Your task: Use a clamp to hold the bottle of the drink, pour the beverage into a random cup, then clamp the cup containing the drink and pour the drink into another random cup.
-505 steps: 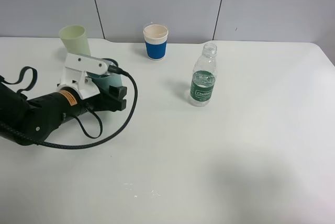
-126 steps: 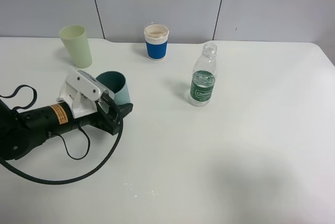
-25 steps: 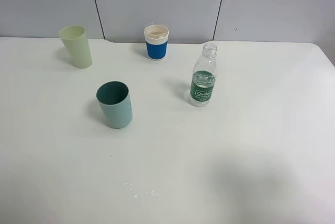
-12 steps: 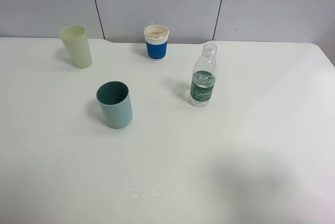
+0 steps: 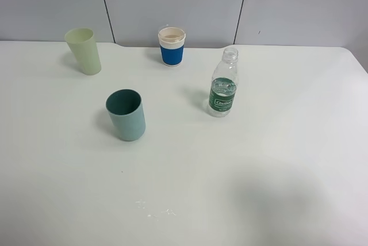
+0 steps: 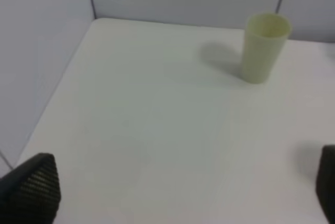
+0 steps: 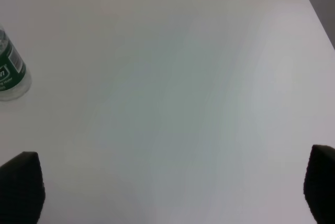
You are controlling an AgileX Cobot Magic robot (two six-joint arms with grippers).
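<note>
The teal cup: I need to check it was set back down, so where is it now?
In the exterior high view the teal cup stands upright on the table, left of centre, nearer the camera than the pale yellow-green cup.

Both end effectors, L [image 6: 172, 192] & R [image 7: 167, 182], spread wide, holding nothing.

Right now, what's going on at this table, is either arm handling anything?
Nothing is being handled. Both arms are out of the overhead view, and each wrist view shows open jaws with nothing between them. The bottle, teal cup and blue paper cup stand upright and apart on the table. A pale green cup stands at the back left.
</note>
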